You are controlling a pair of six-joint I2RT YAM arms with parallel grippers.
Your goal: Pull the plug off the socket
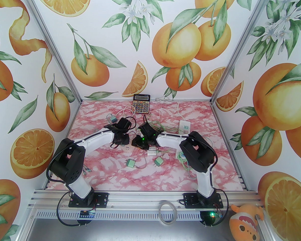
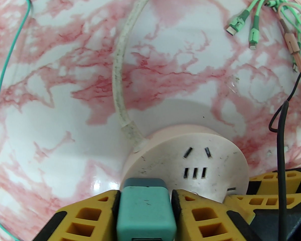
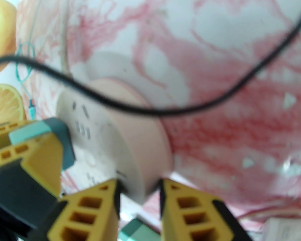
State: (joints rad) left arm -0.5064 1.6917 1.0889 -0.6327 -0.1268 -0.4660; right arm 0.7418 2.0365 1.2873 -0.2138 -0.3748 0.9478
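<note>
While in socket (image 2: 210, 157), plug (image 2: 146, 217) in L-hand (image 2: 145, 196)

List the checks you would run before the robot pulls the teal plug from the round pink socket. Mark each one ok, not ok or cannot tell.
1. Left claw gripping teal plug: ok, pressed against both its sides.
2. Right claw bracing pink socket: ok, straddling its rim.
3. Plug seated flat against the socket face: ok.
4. Prongs straight: cannot tell, hidden.
5. Socket's white cord slack: ok, lying in a loose curve on the table.
6. Black cable clear of the pull path: cannot tell. It crosses in front of the socket in the blurred right wrist view.
</note>
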